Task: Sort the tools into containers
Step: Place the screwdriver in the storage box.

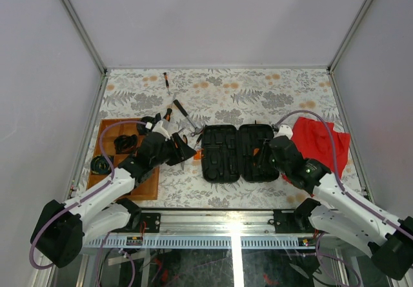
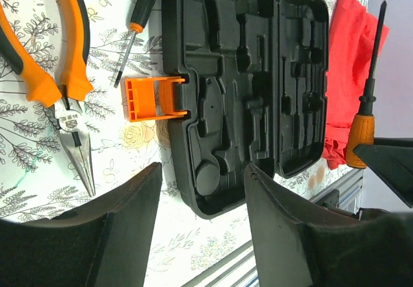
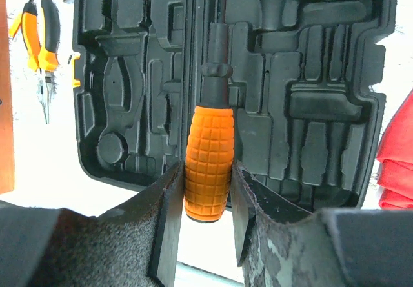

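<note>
Right gripper [image 3: 208, 190]: both fingers [image 3: 169, 222] press against the handle of a screwdriver [image 3: 208, 158], clamped on it. The handle is stubby and barrel-shaped, bright orange, moulded with a grid of raised squares. A black collar caps it, and a black shank runs on, straight away from the gripper. Beneath and beyond the held screwdriver lies the tool case [image 3: 310, 106], opened flat on the desk [image 1: 258, 93], both black halves showing shaped recesses. A red cloth [image 3: 397, 164] sits to the right of this gripper. To its left, past the case, lie the pliers [image 3: 39, 35], with orange-and-black grips and a long steel nose.

Left gripper [image 2: 203, 190]: fingers [image 2: 129, 216] apart, with nothing between them; the edge of the case shows through the gap. Ahead of it, an orange latch [image 2: 151, 98] projects from the case rim. A small screwdriver [image 2: 132, 29] with a black handle and an orange band lies farther ahead. In the overhead view the wooden tray [image 1: 150, 187] lies behind this gripper, under its arm, and a slim hammer [image 1: 182, 114] rests on the desk beyond it.
</note>
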You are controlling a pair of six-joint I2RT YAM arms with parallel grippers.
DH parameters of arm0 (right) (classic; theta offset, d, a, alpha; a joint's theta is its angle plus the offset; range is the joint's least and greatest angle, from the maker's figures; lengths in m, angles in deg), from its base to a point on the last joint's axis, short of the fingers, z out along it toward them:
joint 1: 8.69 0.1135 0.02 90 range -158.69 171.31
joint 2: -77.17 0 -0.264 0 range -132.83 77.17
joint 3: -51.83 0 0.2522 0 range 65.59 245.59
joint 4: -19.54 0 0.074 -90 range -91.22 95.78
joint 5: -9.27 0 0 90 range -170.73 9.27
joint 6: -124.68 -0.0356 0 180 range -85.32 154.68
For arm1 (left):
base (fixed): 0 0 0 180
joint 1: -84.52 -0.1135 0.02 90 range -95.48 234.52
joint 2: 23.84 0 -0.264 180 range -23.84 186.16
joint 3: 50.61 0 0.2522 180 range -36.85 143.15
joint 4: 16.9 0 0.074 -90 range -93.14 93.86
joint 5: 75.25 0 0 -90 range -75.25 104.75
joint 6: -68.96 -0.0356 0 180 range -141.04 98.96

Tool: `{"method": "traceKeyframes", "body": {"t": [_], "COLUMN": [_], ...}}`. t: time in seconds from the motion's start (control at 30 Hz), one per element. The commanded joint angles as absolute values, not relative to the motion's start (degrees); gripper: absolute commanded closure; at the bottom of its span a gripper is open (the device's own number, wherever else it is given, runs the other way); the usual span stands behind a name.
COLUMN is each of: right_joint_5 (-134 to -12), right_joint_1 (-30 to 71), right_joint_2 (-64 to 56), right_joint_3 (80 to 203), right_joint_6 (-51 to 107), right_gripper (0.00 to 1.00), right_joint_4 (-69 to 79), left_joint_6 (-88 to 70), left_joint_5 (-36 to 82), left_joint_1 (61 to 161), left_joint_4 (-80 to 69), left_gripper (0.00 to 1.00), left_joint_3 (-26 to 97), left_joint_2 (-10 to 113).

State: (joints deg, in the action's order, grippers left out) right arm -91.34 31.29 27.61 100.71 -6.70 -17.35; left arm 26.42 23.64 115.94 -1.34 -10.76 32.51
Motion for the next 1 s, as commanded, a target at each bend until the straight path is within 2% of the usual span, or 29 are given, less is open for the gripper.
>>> {"method": "traceKeyframes", "body": {"t": [0.0,0.13,0.43,0.97], "right_joint_5": [-96.68,-99.42,-87.28,-80.42], "right_joint_1": [30.94,30.87,30.5,29.38], "right_joint_2": [34.09,37.44,22.06,14.07], "right_joint_3": [96.22,94.07,102.72,101.82], "right_joint_6": [-8.18,-11.01,-6.76,-7.49], "right_gripper": [1.0,1.0,1.0,1.0], "right_joint_4": [-13.15,-13.3,-20.32,-16.98], "left_joint_6": [24.58,23.43,23.08,24.53], "left_joint_5": [24.29,23.24,25.83,30.63], "left_joint_1": [115.15,115.19,115.19,115.21], "left_joint_4": [-2.1,-0.38,-2.03,-7.54], "left_gripper": [0.48,0.48,0.48,0.48], "left_joint_3": [-11.01,-11.04,-12.98,-14.94], "left_joint_2": [32.2,32.21,33.97,38.08]}}
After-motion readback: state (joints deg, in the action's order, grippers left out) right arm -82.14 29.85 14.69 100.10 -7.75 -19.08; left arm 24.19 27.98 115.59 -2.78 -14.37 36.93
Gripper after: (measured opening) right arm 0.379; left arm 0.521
